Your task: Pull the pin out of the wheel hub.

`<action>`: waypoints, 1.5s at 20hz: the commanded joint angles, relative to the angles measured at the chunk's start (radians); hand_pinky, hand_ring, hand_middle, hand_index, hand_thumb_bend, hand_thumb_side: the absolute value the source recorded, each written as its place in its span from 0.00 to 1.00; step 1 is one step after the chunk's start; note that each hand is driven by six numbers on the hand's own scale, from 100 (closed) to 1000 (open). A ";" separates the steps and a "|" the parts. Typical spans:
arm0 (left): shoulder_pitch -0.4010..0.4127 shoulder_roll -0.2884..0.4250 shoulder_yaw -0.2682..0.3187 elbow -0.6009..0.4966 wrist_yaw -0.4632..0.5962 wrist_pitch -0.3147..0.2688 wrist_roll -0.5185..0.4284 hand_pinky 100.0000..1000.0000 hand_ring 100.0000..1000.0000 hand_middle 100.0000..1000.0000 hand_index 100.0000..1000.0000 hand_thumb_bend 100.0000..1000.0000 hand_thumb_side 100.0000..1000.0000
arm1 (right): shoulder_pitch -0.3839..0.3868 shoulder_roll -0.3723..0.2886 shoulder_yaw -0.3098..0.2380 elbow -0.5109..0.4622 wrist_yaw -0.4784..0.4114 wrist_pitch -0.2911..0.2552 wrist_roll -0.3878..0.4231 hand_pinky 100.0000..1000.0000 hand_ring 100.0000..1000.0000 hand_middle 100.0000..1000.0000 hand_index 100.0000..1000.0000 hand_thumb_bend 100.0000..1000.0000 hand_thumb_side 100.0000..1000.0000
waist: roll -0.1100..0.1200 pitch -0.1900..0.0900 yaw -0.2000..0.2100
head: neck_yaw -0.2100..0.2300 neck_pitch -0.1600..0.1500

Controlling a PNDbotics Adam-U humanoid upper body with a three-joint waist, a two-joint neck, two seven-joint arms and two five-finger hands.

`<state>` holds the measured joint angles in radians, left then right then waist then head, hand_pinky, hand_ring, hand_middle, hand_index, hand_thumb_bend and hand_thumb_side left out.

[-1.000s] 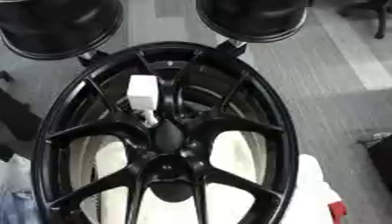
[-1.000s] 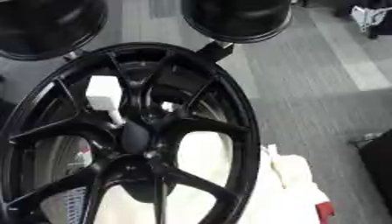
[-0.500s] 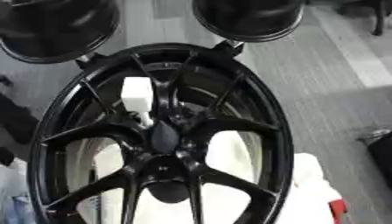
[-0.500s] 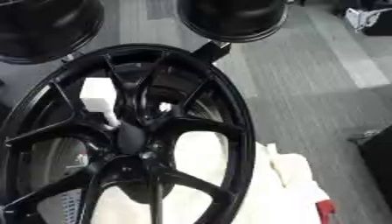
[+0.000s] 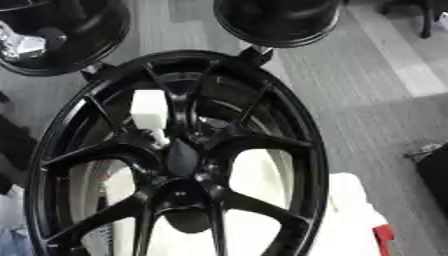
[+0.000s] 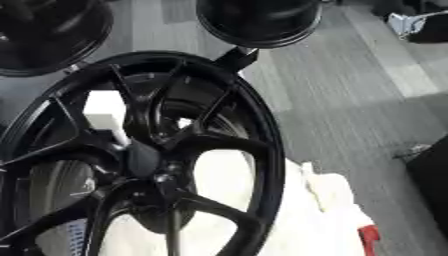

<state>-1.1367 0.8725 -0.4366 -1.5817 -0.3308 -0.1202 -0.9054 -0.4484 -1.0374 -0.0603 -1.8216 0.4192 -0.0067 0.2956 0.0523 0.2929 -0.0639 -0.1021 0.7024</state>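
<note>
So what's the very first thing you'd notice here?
The big black wheel fills most of the picture, its spokes meeting at the hub in the middle. A white block-shaped thing stands out brightly among the upper left spokes, narrowing toward the hub. Two more dark round things sit at the top edge.

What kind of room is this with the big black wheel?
Probably a workshop or test lab for car wheels: a black wheel stands in front, more dark rims sit behind it, and the floor is grey carpet.
</note>
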 commanded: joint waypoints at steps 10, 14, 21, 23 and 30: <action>-0.071 -0.085 -0.089 0.126 0.026 -0.018 -0.002 0.85 0.80 0.72 0.88 0.11 0.59 | -0.016 -0.033 -0.005 0.008 0.002 -0.005 0.002 0.88 0.72 0.64 0.76 0.00 0.10 | -0.003 -0.029 -0.005 | -0.005 0.001; -0.067 -0.078 -0.103 0.109 0.053 0.060 -0.002 0.85 0.81 0.73 0.88 0.18 0.60 | -0.014 -0.033 -0.005 0.011 0.002 -0.006 0.001 0.88 0.72 0.64 0.76 0.00 0.10 | 0.000 -0.032 -0.006 | -0.008 0.005; -0.038 -0.028 -0.117 -0.018 0.076 0.267 0.056 0.85 0.81 0.72 0.88 0.22 0.59 | -0.011 -0.035 -0.003 0.015 0.003 -0.007 0.001 0.88 0.72 0.64 0.76 0.00 0.10 | 0.005 -0.036 0.000 | -0.014 0.010; -0.032 -0.020 -0.129 -0.049 0.098 0.335 0.078 0.85 0.81 0.72 0.88 0.25 0.60 | -0.011 -0.034 -0.002 0.016 0.004 -0.008 0.002 0.88 0.72 0.64 0.76 0.00 0.10 | 0.006 -0.037 -0.001 | -0.015 0.012; -0.024 -0.004 -0.153 -0.122 0.135 0.441 0.050 0.85 0.82 0.72 0.87 0.37 0.62 | -0.015 -0.030 0.000 0.023 0.007 -0.009 0.002 0.87 0.72 0.63 0.76 0.00 0.10 | 0.010 -0.044 -0.003 | -0.013 0.030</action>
<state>-1.1482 0.8348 -0.5953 -1.6843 -0.2027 0.3001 -0.8438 -0.4488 -1.0371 -0.0490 -1.7974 0.4227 -0.0113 0.2971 0.0667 0.2729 -0.0667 -0.1149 0.7290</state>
